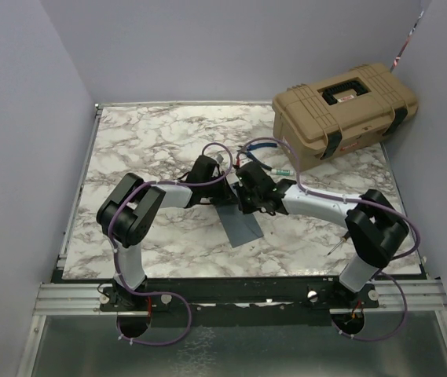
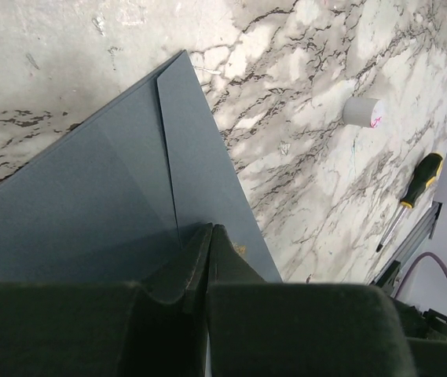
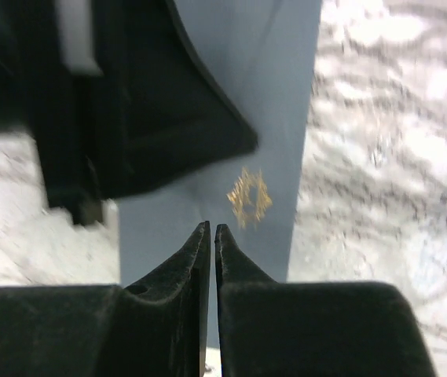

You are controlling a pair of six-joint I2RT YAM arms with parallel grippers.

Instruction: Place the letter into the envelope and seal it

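Observation:
The grey-blue envelope (image 1: pixel 243 225) lies flat on the marble table, its triangular flap folded down onto its face (image 2: pixel 121 188). A small gold mark (image 3: pixel 249 196) sits mid-face. My left gripper (image 2: pixel 211 229) is shut, its tips down on the envelope by the flap's point, beside the gold mark (image 2: pixel 239 250). My right gripper (image 3: pixel 211 228) is shut, tips just above or on the envelope near the mark; I cannot tell if they touch. In the top view both grippers, left (image 1: pixel 225 191) and right (image 1: pixel 248 203), meet over the envelope's far end. The letter is out of view.
A tan hard case (image 1: pixel 345 110) stands at the back right. A yellow-and-black screwdriver (image 2: pixel 417 187) and a small white cylinder (image 2: pixel 362 111) lie on the marble right of the envelope. The left gripper's black body (image 3: pixel 152 102) fills the right wrist view's upper left.

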